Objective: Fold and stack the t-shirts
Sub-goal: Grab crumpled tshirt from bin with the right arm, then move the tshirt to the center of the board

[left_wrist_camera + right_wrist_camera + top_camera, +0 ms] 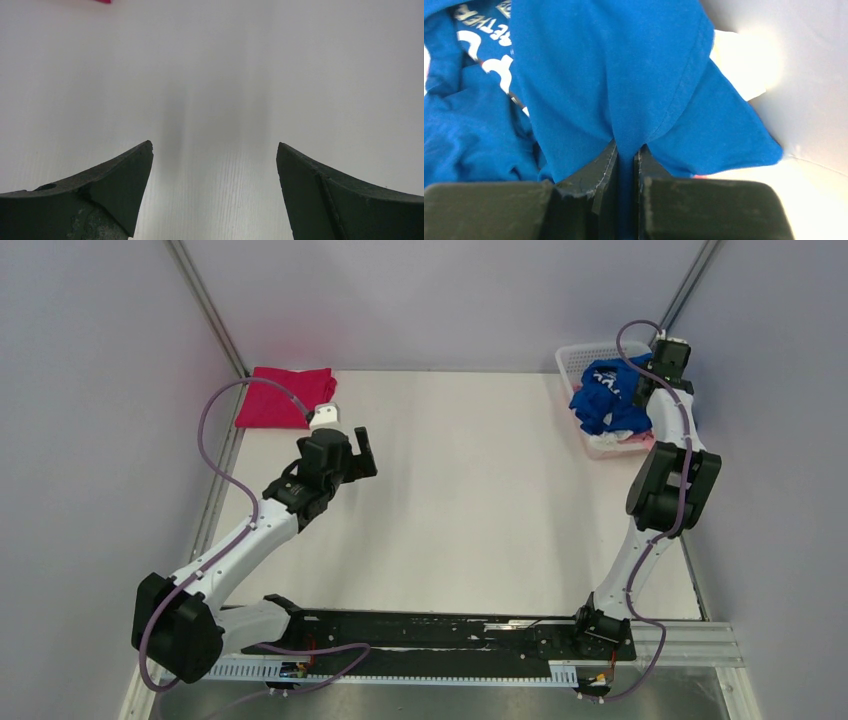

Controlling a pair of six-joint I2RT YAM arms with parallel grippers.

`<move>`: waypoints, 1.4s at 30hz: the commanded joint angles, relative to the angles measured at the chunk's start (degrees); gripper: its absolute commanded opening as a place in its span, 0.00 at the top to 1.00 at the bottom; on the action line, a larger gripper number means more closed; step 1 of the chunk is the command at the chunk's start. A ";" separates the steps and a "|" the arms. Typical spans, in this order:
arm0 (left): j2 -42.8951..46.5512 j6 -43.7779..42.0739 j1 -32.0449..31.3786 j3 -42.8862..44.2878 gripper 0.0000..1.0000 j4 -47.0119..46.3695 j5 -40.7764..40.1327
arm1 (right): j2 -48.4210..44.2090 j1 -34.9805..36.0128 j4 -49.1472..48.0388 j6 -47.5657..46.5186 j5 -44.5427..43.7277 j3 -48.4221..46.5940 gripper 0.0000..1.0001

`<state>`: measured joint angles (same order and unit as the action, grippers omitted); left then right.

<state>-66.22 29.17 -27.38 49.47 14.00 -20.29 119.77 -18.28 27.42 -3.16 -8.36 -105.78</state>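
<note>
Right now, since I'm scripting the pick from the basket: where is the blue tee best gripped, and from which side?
Grip a raised fold on top of the blue tee, coming from above. It lies crumpled in the basket, whose walls block the sides, and no flat hem shows. The right end effector pinches just such a fold.

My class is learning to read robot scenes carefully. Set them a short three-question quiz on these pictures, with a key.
1. True or false: the magenta shirt lies at the far left corner of the table.
2. The right gripper is shut on: A) the blue shirt B) the magenta shirt C) nothing.
3. Is the left gripper open or shut?
Key: 1 true; 2 A; 3 open, holding nothing.
</note>
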 commanded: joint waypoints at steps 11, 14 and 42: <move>-0.53 -0.74 0.13 3.08 0.00 -0.77 -1.15 | -12.59 -0.48 -4.18 5.93 12.15 -6.82 0.95; -0.16 -0.69 0.14 2.96 0.00 -0.56 -1.15 | -15.82 -0.50 -6.53 10.53 21.08 -8.05 0.96; 4.64 3.84 0.18 2.36 0.00 2.59 0.78 | -35.04 34.45 -22.01 23.95 34.96 16.90 0.98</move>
<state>-63.57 31.00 -27.38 50.22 15.31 -20.45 89.01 6.79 9.30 22.52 40.66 -97.01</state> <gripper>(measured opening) 0.998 0.094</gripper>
